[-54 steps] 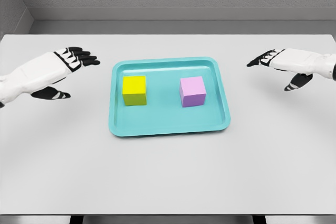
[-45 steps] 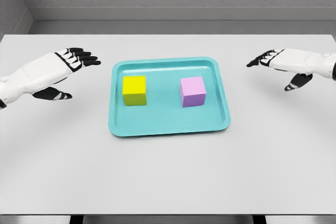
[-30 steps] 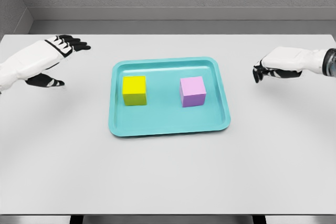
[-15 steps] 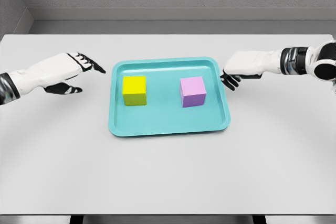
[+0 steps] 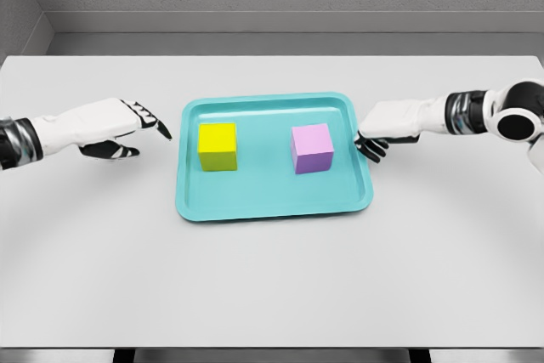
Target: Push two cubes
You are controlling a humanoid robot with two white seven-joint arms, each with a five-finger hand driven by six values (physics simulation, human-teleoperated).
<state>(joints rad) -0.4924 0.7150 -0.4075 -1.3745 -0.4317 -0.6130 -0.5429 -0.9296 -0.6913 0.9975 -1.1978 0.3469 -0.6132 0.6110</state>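
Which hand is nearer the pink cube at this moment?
Right. The right hand sits at the tray's right edge, just beyond the pink cube. The left hand is outside the tray's left edge, with the yellow cube between.

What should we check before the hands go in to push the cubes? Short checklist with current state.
1. Yellow cube and pink cube both upright in the teal tray, apart: ok.
2. Left hand outside the tray's left rim, level with the yellow cube: ok.
3. Right hand at the tray's right rim, level with the pink cube: ok.
4. Contact with either cube: none yet, ok.
5. Right hand clear of the rim: cannot tell.
6. Gap between the cubes free: ok.
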